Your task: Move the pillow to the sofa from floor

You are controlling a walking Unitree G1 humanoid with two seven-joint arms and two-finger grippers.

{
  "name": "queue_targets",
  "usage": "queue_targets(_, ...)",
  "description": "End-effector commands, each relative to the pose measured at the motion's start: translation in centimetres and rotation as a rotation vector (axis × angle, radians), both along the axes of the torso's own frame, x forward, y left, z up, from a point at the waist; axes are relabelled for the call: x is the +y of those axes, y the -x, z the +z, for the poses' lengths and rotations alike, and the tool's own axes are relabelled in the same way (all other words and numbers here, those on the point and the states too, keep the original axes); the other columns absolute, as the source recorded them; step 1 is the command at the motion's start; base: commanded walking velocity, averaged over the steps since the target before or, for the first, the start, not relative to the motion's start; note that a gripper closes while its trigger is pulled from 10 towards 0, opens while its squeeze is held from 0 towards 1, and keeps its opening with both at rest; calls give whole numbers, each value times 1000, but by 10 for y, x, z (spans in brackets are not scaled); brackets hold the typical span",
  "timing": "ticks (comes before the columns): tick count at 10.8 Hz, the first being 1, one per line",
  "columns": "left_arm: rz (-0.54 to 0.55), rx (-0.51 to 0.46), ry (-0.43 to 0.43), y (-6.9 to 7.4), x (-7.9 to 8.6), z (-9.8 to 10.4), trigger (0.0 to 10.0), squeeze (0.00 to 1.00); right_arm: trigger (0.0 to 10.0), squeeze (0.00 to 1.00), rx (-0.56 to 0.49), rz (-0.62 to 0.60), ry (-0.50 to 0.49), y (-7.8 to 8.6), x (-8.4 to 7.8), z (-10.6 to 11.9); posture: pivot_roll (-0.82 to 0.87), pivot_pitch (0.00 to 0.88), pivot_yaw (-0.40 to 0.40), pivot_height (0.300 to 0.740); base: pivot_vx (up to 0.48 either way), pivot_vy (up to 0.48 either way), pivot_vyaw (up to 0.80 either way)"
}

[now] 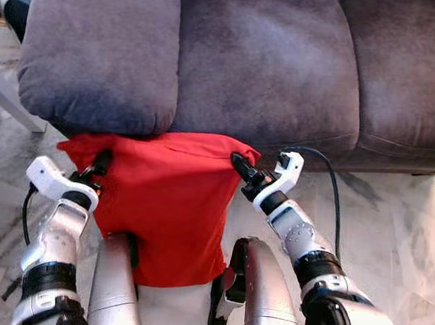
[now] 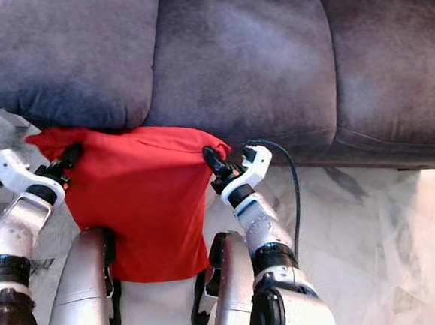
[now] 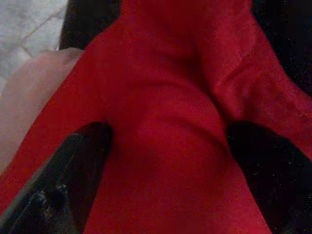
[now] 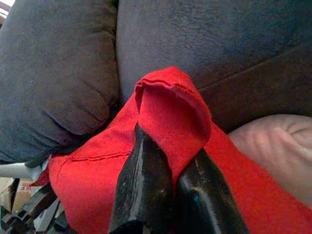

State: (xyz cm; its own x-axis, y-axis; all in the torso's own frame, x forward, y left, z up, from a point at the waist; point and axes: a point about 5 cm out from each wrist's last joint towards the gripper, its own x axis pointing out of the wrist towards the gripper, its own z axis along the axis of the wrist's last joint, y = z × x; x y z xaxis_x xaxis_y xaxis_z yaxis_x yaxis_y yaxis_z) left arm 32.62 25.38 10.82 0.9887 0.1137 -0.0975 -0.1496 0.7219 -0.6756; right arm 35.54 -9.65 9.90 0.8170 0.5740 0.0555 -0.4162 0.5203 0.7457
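Lift step in hand: my left gripper (image 1: 97,164) is open at one top corner & right gripper (image 1: 241,167) is clamped on the other top corner of the red pillow (image 1: 165,203), hanging just below the sofa (image 1: 271,61) seat front. Next, I reckon: raise higher, push fwd onto cushion, then let go.

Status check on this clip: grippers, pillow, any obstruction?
Left gripper open at red pillow, left corner. Right gripper shut on its right corner. Pillow hangs between them against the grey sofa front, below the seat edge. Seat cushions bare.
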Motion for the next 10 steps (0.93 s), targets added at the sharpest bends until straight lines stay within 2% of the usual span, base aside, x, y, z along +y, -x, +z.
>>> queue_targets(1, -16, 78, -19, 3, -5, -18, 3490, 0, 0, 0, 17, 0, -4, 5, -4, -7, 137, 437, -190, 592, 0, 0, 0)
queue_targets(2, -4, 93, -47, 2, -3, -18, 0, 0, 0, 0, 17, 1, -3, 5, -4, -7, 133, 434, -190, 592, 0, 0, 0)
queue_targets(5, 95, 69, -107, 3, 14, -11, 0, 0, 0, 0, 20, 2, -5, 8, -4, -9, 142, 428, -190, 592, 0, 0, 0)
queue_targets(7, 144, 64, -101, 4, 20, -10, 0, 0, 0, 0, 20, 1, -8, 8, -4, -8, 142, 425, -189, 592, 0, 0, 0)
queue_targets(8, 156, 51, -83, 4, 21, -9, 0, 0, 0, 0, 18, 1, -9, 7, -4, -8, 140, 423, -190, 592, 0, 0, 0)
queue_targets(10, 124, 61, -82, 7, 12, -14, 0, 0, 0, 0, 18, 0, -6, 8, -4, -8, 143, 422, -190, 592, 0, 0, 0)
